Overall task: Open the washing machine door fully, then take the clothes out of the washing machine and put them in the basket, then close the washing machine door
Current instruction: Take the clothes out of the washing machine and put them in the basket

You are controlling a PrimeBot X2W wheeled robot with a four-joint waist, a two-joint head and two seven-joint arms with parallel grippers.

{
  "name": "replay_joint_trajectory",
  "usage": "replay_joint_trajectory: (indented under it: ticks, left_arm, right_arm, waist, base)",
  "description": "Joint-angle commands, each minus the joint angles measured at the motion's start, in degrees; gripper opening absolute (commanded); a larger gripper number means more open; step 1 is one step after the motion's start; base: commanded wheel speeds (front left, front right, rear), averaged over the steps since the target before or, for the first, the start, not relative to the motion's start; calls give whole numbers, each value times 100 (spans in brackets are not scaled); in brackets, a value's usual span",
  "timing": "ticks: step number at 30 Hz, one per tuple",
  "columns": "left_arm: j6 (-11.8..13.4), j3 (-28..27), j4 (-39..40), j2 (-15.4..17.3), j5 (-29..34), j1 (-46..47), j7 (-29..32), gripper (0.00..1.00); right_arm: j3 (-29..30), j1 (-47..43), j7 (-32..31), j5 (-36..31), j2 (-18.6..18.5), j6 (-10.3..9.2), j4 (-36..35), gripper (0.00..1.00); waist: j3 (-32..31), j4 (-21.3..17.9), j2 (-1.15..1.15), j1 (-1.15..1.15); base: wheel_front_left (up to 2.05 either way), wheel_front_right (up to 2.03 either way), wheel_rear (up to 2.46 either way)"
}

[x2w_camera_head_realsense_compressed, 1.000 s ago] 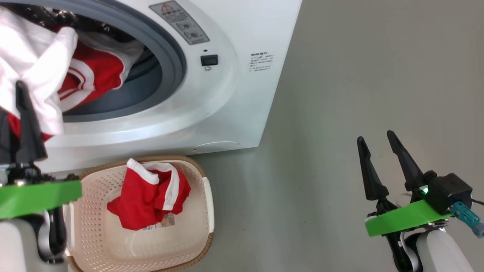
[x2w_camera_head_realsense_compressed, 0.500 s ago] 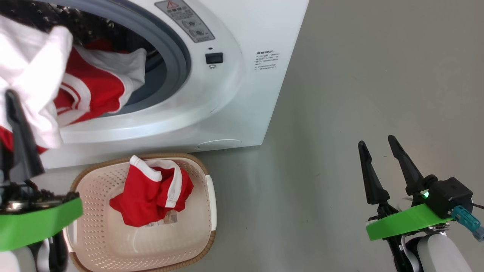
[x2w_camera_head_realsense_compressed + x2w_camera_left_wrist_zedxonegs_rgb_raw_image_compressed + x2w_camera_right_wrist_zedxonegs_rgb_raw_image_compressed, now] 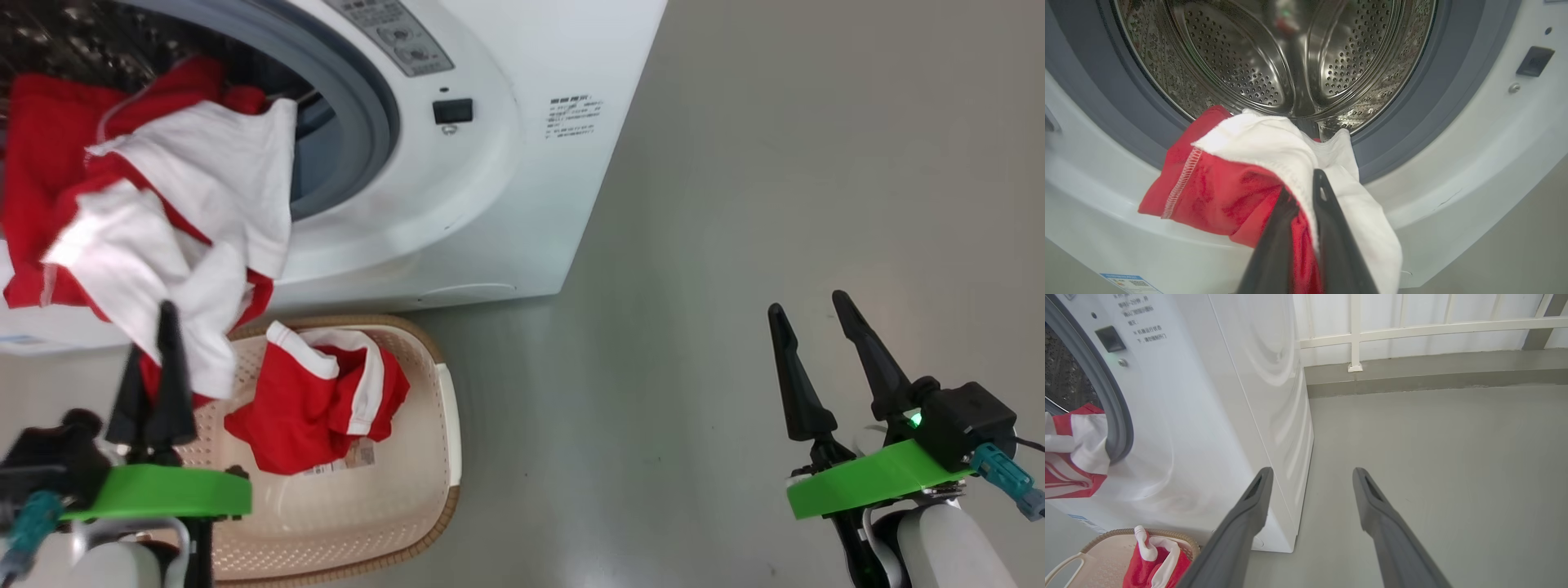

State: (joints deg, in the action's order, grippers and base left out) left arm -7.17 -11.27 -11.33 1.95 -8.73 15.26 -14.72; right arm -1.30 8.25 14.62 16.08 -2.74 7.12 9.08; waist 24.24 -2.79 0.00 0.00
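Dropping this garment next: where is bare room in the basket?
Bare: near half of the basket, between the red garment inside and its rim, and along its right wall. Crowded: the far left corner, where the left gripper dangles the held garment.

Bright light is spread evenly. Glare is seen on the floor [image 3: 588, 572] at six o'clock; the drum [image 3: 1241, 61] at twelve is possibly blurred.
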Motion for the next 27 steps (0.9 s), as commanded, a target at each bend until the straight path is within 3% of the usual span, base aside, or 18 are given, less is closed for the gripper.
replay_joint_trajectory:
  ticks: [1, 12, 27]
  left_arm:
    - [-32, -137, 43, 124, 6, 62, -28, 0]
    - [-32, 205, -1839, 416, 137, 839, -28, 0]
    - [-32, 445, -3327, 623, 180, 1622, -28, 0]
  right_arm:
    - [-156, 63, 38, 5, -14, 36, -154, 100]
    - [-223, 289, 38, 53, -14, 36, -236, 100]
    - [-229, 497, 38, 111, -14, 36, -317, 100]
  waist:
    - [100, -1, 0, 0]
    - [645, -91, 0, 0]
    - [1100, -178, 0, 0]
  base:
    - [0, 0, 0]
    - [0, 0, 0]
    - [0, 0, 0]
